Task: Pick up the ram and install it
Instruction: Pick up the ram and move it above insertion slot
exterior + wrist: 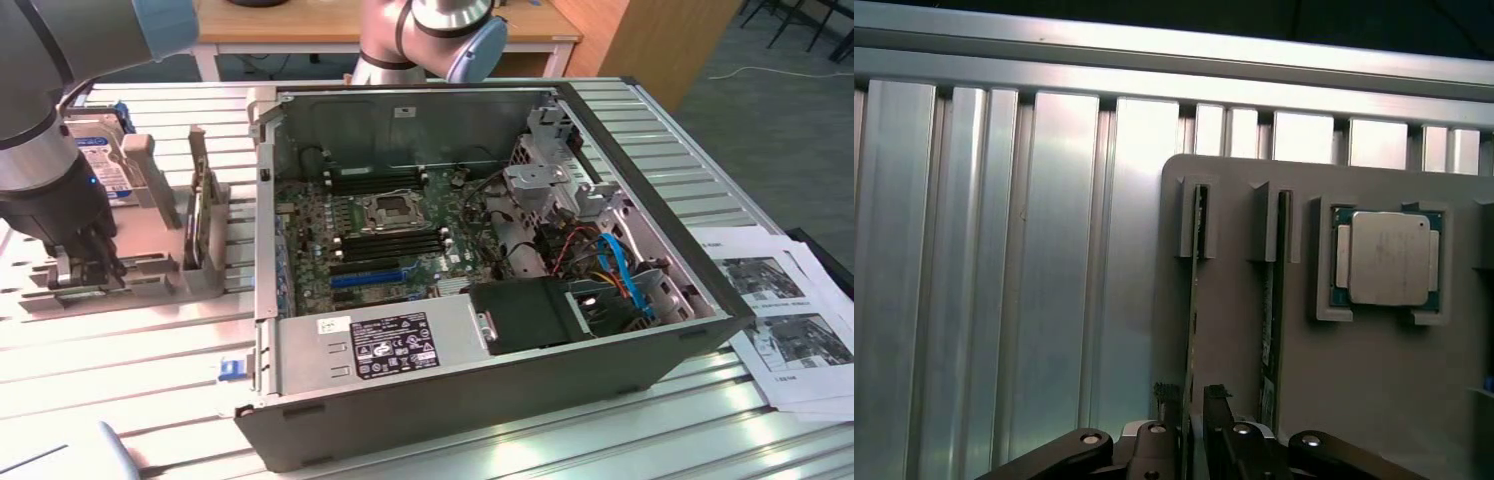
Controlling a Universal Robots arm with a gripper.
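Note:
Two rams stand on edge in slots of a grey holder (1234, 330). The nearer ram (1192, 290) is a thin green stick seen edge-on, and the second ram (1279, 300) sits one slot over. My gripper (1191, 392) is open, one finger on each side of the nearer ram with a small gap to it. In the exterior view the gripper (83, 268) is down at the holder (160, 275) on the exterior view's left, beside the open computer case (467, 380).
A processor chip (1389, 258) lies in a recess of the holder. A hard drive with a blue label (104, 160) stands behind the arm. The case shows its motherboard (387, 230) with a blue slot (367, 277). Papers (781, 320) lie to the exterior view's right.

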